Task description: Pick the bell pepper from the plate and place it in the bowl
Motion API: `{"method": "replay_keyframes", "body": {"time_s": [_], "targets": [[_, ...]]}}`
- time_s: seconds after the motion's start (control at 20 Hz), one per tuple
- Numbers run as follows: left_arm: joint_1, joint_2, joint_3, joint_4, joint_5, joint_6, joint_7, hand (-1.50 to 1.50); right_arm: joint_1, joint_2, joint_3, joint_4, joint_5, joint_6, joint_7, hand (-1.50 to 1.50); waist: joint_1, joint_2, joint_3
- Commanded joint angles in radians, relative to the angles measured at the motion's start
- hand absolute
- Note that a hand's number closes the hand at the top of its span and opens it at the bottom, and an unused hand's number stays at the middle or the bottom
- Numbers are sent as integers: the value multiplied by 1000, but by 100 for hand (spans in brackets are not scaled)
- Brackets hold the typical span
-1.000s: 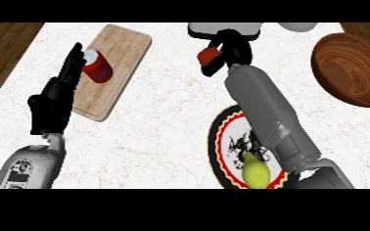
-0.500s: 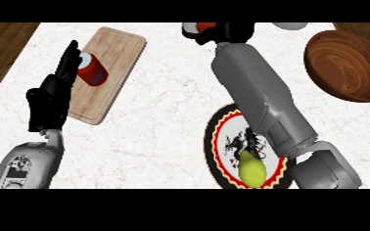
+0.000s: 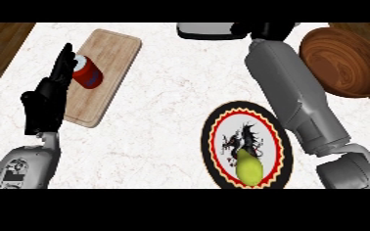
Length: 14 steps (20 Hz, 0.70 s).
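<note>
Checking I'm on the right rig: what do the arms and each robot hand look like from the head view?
Both forearms are smooth grey casings. The left robot hand is black with slender fingers on a grey wrist cuff bearing dark markings. The right forearm is a long rounded grey shell with a bulbous elbow joint; the right robot hand shows only as a black shape.

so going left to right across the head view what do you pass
left hand → red can on the cutting board → plate with the pear → right forearm → wooden bowl
</note>
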Motion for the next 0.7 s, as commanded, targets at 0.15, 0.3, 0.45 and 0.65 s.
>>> {"method": "replay_keyframes", "body": {"time_s": [0.15, 0.3, 0.45, 0.65], "targets": [[-10, 2, 14, -3, 2, -18, 5, 0, 86, -131, -53, -52, -7, -82, -62, 150, -2, -1, 0], [20, 12, 26, -25, 8, -27, 2, 0, 209, -193, -132, -95, -139, -118, -274, 150, 4, 3, 1], [37, -7, 8, -30, -20, -9, -16, 0, 247, -248, -107, -59, -67, -121, -241, 150, -3, -1, 0], [14, -32, -7, -17, -15, -16, -11, 0, 237, -329, -137, 86, -48, -134, -293, 150, 17, 10, 1]]}}
